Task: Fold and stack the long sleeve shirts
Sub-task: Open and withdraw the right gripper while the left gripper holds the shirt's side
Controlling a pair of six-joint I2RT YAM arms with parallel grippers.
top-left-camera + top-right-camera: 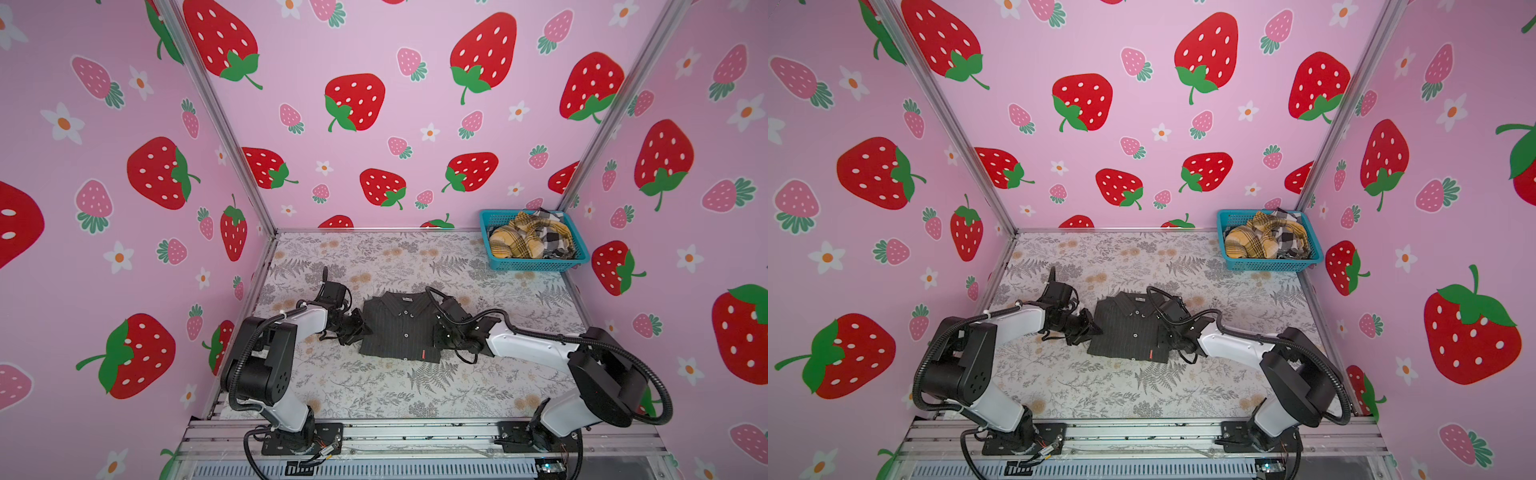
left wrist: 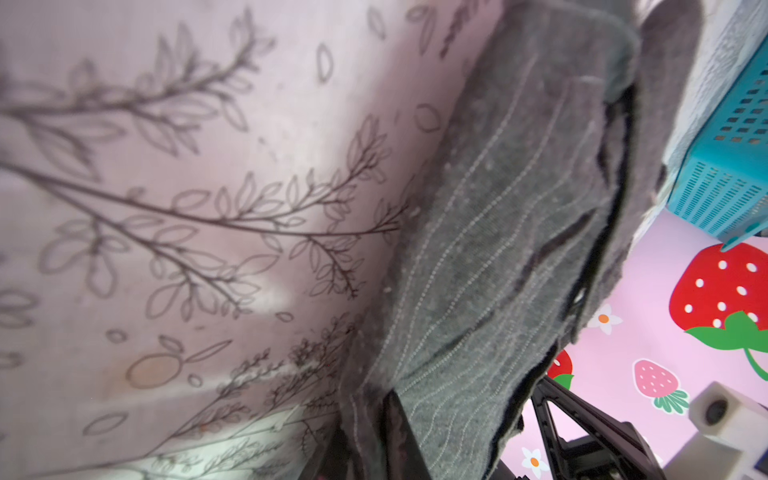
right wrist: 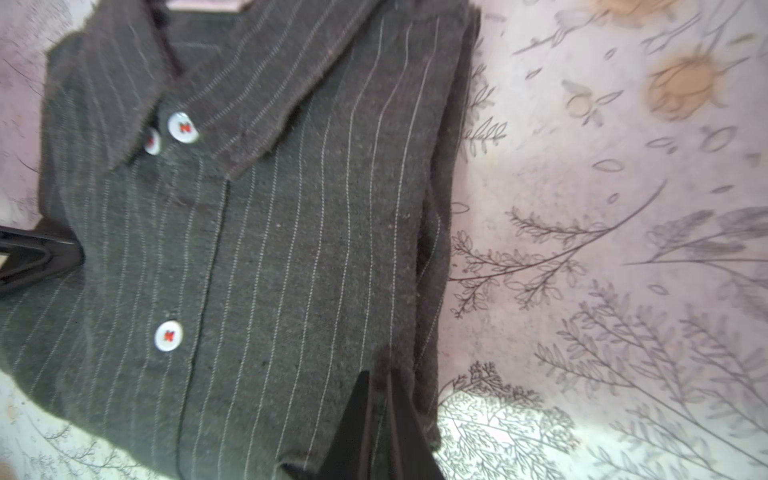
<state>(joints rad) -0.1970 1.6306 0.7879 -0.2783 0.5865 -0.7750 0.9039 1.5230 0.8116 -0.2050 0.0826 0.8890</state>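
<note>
Shirt (image 1: 399, 328), folded mid table (image 1: 374, 390), looks light, limp and layered, so I'd grip through all layers at the side edges: right gripper (image 3: 380, 382) pinches the right edge, left gripper (image 1: 362, 328) straddles the left, clamp unclear.

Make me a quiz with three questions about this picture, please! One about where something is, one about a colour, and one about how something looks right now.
1. Where is the basket on the table?
A) far right corner
B) middle
C) near left corner

2. What colour is the basket?
A) red
B) teal
C) white

3. How is the dark striped shirt?
A) crumpled in the basket
B) folded flat on the table
C) hanging up

Answers:
1 A, it sits by the back wall on the right in both top views.
2 B, its mesh walls are teal.
3 B, it lies as a neat rectangle with its collar showing.
</note>
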